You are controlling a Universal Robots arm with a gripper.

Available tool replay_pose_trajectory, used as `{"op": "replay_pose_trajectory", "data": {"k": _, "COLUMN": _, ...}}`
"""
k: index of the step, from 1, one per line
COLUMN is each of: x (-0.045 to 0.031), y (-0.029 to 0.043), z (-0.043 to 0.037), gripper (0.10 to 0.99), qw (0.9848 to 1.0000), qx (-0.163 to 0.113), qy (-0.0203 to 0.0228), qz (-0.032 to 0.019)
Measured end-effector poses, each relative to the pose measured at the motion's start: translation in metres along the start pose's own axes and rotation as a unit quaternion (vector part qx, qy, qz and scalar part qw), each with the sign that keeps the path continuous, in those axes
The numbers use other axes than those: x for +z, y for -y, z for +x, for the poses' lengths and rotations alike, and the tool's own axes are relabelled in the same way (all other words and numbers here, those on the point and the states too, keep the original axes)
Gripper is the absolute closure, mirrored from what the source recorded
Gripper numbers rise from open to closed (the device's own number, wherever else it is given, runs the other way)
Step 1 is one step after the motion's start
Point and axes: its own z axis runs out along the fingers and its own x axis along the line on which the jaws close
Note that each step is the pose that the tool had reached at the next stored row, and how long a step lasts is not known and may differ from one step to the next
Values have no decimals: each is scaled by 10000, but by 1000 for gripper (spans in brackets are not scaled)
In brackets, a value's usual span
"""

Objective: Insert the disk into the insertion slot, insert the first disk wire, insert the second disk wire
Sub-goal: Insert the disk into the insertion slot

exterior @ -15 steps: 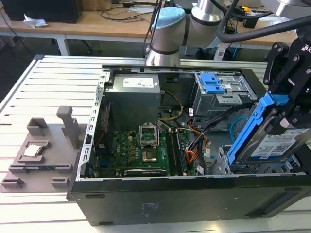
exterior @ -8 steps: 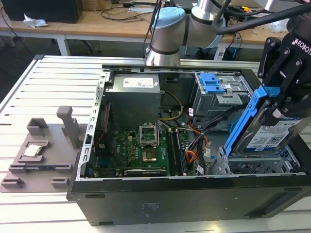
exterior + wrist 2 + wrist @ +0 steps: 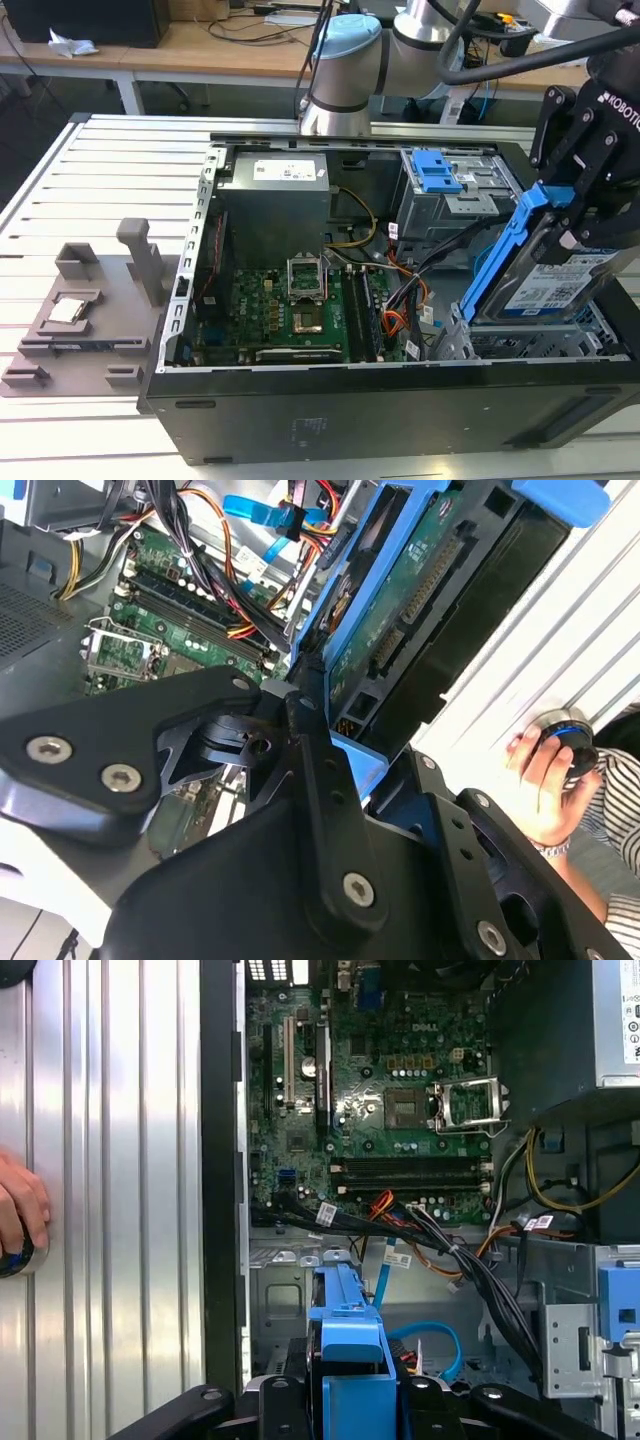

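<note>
Hand (image 3: 572,215) is closed on the disk (image 3: 553,285) at the right of the frame, tilted, its lower end at the insertion slot (image 3: 500,345) mouth. Likely dense, rigid and shock-sensitive. Best gripped by the blue carrier (image 3: 512,245), not the exposed board.

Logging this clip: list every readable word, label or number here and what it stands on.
Nothing can be quoted in full.
Black gripper: white lettering on its body, cut off at the exterior view's right edge.
Grey hard drive in a blue carrier, gripped by it: white printed label, too small to read.
Grey power supply box: white label, too small to read.
Green motherboard: fine white markings, too small to read.
</note>
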Motion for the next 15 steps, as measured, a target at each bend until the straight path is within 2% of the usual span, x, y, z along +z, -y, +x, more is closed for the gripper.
{"op": "replay_pose_trajectory", "data": {"k": 2, "x": 16, "y": 1, "z": 0, "gripper": 718, "qw": 10000, "qx": 0, "qy": 1, "qz": 0}}
{"op": "replay_pose_trajectory", "data": {"k": 15, "x": 235, "y": 10, "z": -1, "gripper": 718, "qw": 10000, "qx": -1, "qy": 0, "qz": 0}}
